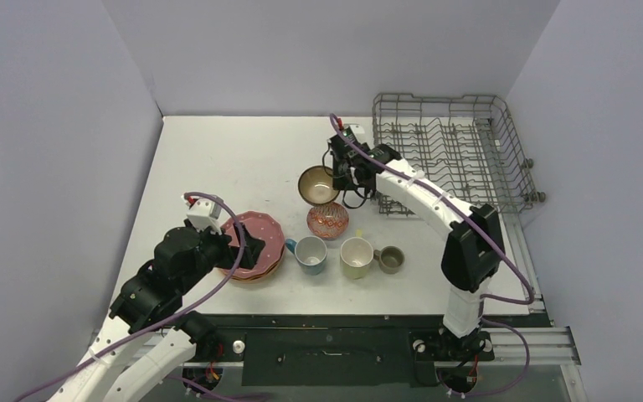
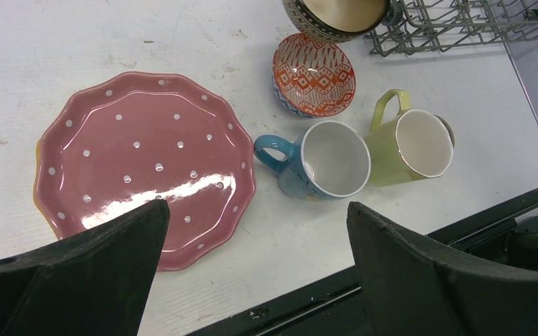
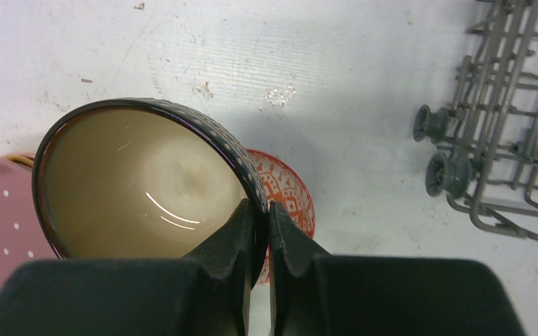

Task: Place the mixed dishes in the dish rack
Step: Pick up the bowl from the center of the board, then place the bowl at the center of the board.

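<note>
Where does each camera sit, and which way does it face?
Top external: above and behind the bases, looking down at the table; both arms show.
Left wrist: on the left arm, looking down past the open left gripper at the pink plate.
Right wrist: on the right arm, looking down past the right gripper, shut on the dark-brown bowl's rim.
Shared: both wrist views show the red patterned bowl and dish rack.

open table [image 1: 218,159] left, mugs [image 1: 311,254] crowd centre

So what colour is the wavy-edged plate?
The plate is pink with white dots; left wrist view.
</note>
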You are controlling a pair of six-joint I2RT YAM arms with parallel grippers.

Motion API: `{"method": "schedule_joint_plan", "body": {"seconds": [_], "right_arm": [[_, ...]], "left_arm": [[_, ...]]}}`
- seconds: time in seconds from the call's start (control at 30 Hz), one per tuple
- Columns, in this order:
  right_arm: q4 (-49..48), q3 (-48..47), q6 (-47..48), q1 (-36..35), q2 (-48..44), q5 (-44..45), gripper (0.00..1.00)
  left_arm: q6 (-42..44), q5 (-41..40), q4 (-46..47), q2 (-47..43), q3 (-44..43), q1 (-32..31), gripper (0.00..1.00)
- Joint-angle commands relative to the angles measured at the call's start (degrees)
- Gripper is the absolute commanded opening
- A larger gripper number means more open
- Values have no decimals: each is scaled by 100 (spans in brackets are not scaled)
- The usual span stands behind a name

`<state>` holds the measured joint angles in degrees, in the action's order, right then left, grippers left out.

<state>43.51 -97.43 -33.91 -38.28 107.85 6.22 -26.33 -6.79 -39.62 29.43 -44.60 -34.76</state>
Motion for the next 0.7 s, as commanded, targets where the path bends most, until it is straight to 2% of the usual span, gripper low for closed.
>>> {"method": "schedule_joint_plan", "body": {"seconds": [0.0, 0.4, 0.67], "right_arm": [[-556, 457, -99, 22, -1028, 239, 0], [-331, 2156, -85, 81, -3303, 613, 0], [270, 3095, -158, 174, -4606, 1139, 0]], "left_arm": [[92, 66, 300, 56, -13, 49, 96], [93, 101, 302, 43, -1, 34, 96], [109, 157, 327, 125, -5, 31, 96]]}}
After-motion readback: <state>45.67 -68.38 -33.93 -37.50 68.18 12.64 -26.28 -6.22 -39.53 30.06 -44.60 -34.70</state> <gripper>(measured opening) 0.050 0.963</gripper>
